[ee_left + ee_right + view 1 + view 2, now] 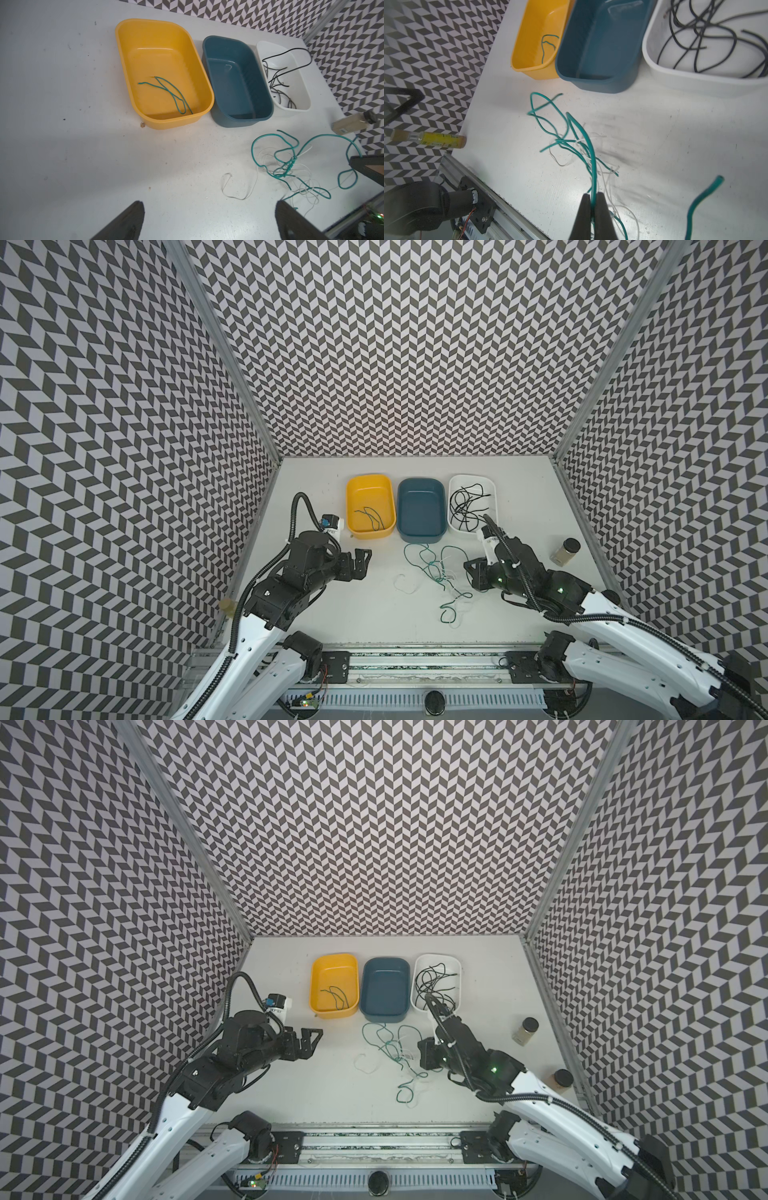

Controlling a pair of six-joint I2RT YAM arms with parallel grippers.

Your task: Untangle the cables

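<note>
A tangle of green and white cables (pixel 436 578) (pixel 395 1058) lies on the white table in front of three trays. In the right wrist view my right gripper (pixel 593 199) is shut on one green cable (pixel 588 145), which runs from the jaws up into the tangle. A white strand loops out of the tangle on its left (pixel 236 187). My left gripper (pixel 365 559) (pixel 209 204) is open and empty, left of the tangle. One green cable (pixel 370 516) lies in the yellow tray (pixel 370 534). Black cables (pixel 467 504) fill the white tray (pixel 471 477).
A blue tray (pixel 419 537) stands empty between the yellow and white ones. A jar (pixel 567 551) stands right of my right arm, a second jar (pixel 561 1079) near the right wall, and a yellow bottle (pixel 440 140) at the table's left edge.
</note>
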